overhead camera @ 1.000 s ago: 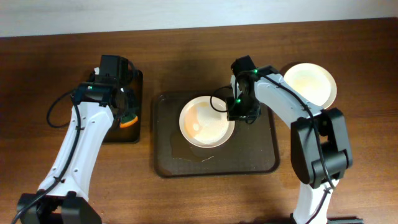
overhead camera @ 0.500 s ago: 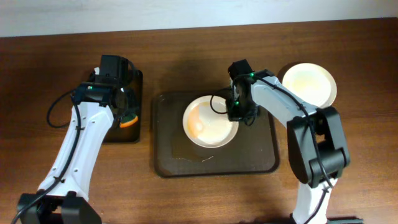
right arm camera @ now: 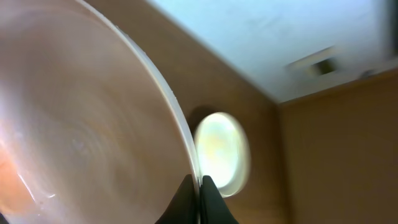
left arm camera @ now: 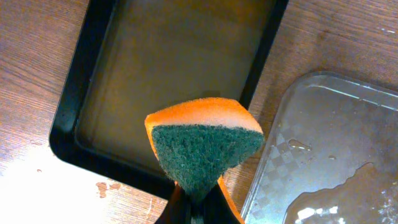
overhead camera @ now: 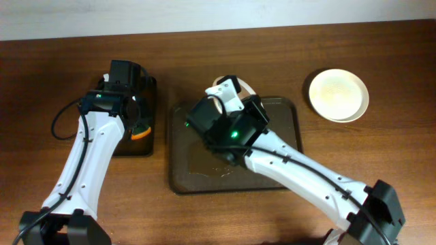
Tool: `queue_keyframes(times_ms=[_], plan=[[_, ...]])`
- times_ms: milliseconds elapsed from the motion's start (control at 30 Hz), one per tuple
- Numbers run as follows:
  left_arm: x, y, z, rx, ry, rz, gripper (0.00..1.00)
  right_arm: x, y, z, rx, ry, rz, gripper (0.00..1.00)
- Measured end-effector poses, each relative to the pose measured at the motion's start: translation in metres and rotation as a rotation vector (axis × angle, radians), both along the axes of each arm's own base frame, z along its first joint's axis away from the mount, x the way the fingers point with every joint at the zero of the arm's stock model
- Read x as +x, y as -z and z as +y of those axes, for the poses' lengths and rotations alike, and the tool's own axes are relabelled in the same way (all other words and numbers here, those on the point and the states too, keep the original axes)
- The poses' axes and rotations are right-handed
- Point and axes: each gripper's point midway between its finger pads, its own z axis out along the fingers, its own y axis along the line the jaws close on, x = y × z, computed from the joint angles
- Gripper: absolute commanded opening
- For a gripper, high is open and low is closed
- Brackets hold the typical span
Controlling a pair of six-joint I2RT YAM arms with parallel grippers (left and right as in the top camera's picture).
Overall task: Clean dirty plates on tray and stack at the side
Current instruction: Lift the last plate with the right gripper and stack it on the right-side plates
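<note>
My right gripper is shut on the rim of a pale cream plate with an orange smear at its lower left. It holds the plate tilted on edge, high above the dark brown tray. From overhead the raised right arm hides most of this plate; only a white edge shows. A clean-looking plate lies on the table right of the tray and also shows in the right wrist view. My left gripper is shut on an orange sponge with a green pad, held over a small black tray.
The small black tray lies left of the brown tray. A patch of water sits on the brown tray's front left, and its wet corner shows in the left wrist view. Wooden table all round, with a wall behind.
My right gripper has lifted the plate off the tray, raised it high and tipped it on edge, and the arm has swung left over the tray. The left arm has not moved.
</note>
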Motion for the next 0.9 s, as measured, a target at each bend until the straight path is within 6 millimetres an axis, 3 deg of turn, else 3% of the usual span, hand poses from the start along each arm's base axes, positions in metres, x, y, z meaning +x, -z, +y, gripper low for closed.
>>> queue_keyframes(times_ms=[100, 233, 333, 433, 500, 633, 700, 733, 767, 800, 900], plan=[[0.0, 0.0, 0.0, 0.0, 0.0, 0.001, 0.0, -0.008, -0.023, 0.007, -0.121, -0.011, -0.094, 0.04], [0.0, 0.0, 0.0, 0.0, 0.0, 0.0, 0.0, -0.014, -0.029, 0.014, -0.161, -0.032, -0.115, 0.04], [0.0, 0.0, 0.0, 0.0, 0.0, 0.001, 0.0, -0.015, -0.015, 0.014, -0.102, -0.043, -0.053, 0.04], [0.0, 0.0, 0.0, 0.0, 0.0, 0.001, 0.0, -0.011, 0.017, 0.0, 0.105, 0.034, 0.051, 0.04], [0.0, 0.0, 0.0, 0.0, 0.0, 0.002, 0.0, 0.001, 0.041, -0.025, 0.282, 0.145, 0.137, 0.04], [0.0, 0.0, 0.0, -0.001, 0.0, 0.001, 0.0, 0.024, 0.088, -0.12, 0.725, 0.433, 0.366, 0.04], [0.0, 0.0, 0.0, -0.001, 0.001, 0.002, 0.0, 0.03, 0.094, -0.17, 0.954, 0.502, 0.406, 0.04], [0.0, 0.0, 0.0, -0.001, 0.0, 0.001, 0.0, 0.033, 0.092, -0.206, 1.059, 0.545, 0.374, 0.04], [0.0, 0.0, 0.0, -0.002, 0.001, 0.002, 0.0, 0.034, 0.091, -0.22, 1.1, 0.56, 0.352, 0.04], [0.0, 0.001, -0.001, -0.004, 0.001, 0.002, 0.0, 0.036, 0.088, -0.257, 1.144, 0.606, 0.28, 0.04], [0.0, 0.001, -0.001, -0.006, 0.002, 0.002, 0.0, 0.032, 0.09, -0.327, 1.192, 0.723, 0.14, 0.04]])
